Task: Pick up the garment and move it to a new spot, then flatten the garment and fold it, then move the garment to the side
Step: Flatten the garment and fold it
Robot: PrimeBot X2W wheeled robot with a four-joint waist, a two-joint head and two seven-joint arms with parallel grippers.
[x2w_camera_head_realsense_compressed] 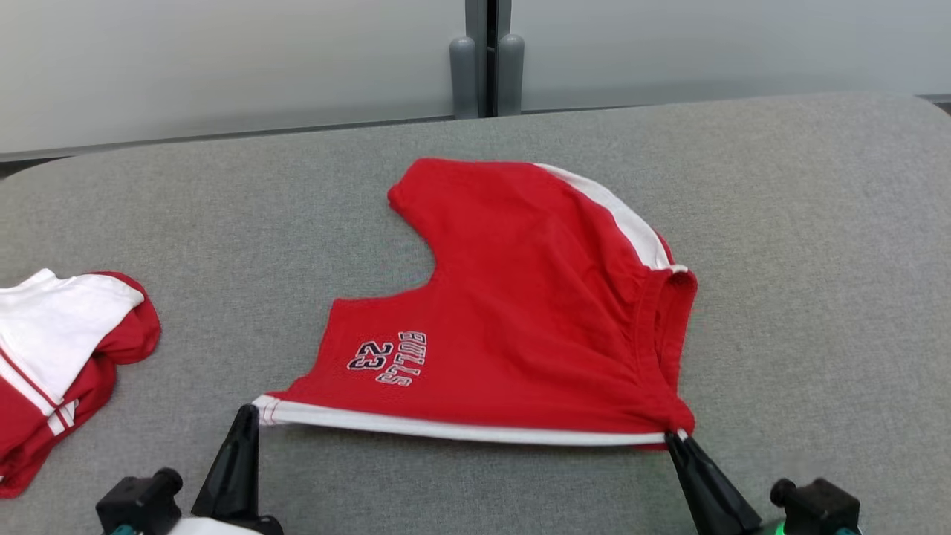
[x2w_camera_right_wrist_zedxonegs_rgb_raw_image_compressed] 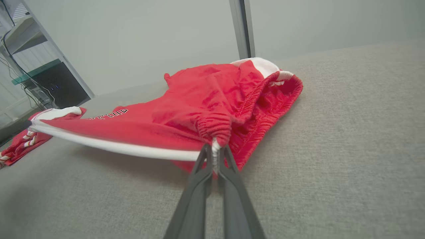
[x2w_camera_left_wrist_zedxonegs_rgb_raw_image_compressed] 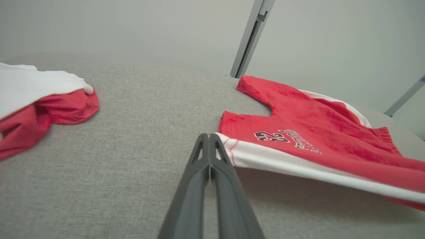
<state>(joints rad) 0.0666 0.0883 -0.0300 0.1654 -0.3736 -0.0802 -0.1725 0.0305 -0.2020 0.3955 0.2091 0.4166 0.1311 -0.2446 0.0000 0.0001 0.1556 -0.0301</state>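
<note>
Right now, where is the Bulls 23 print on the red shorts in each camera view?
Head view: the Bulls 23 print sits left of centre, low on the red shorts, above the white hem.
Left wrist view: right of centre, just past the left gripper.
Right wrist view: some letters at the left, at the shorts' far end.
Shared landmark: the grey post at the top of each view.

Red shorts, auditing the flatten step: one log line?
left gripper: shut on red shorts | right gripper: likewise | hem: taut, raised
</note>
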